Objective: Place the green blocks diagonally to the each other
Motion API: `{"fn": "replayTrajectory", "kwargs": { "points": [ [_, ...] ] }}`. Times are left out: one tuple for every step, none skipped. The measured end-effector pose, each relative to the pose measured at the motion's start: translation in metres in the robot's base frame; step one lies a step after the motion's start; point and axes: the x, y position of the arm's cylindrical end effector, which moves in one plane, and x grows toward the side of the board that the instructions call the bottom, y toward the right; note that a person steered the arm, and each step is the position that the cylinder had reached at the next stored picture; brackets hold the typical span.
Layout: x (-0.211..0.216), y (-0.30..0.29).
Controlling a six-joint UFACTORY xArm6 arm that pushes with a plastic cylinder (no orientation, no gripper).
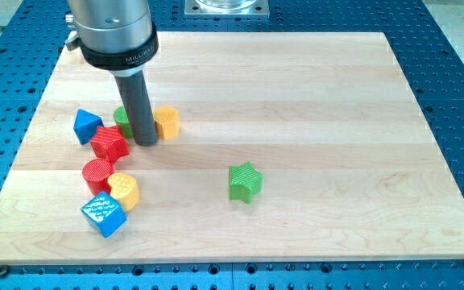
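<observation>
My tip rests beside a half-hidden green block in the desk's left cluster, no gripper fitted, and should nudge it slowly diagonal to the green star.

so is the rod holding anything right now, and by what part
Nothing is held; a rod cannot grip. My tip stands on the board between a partly hidden green block and the yellow block; contact cannot be told.

1 high, near view angled down across the board
</observation>
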Motion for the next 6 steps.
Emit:
{"fn": "replayTrajectory", "kwargs": {
  "points": [
    [0.001,-0.011],
    [0.022,-0.038],
    [0.020,-0.035],
    [-0.014,-0.033],
    [-0.029,-0.049],
    [-0.020,-0.077]
  ]
}}
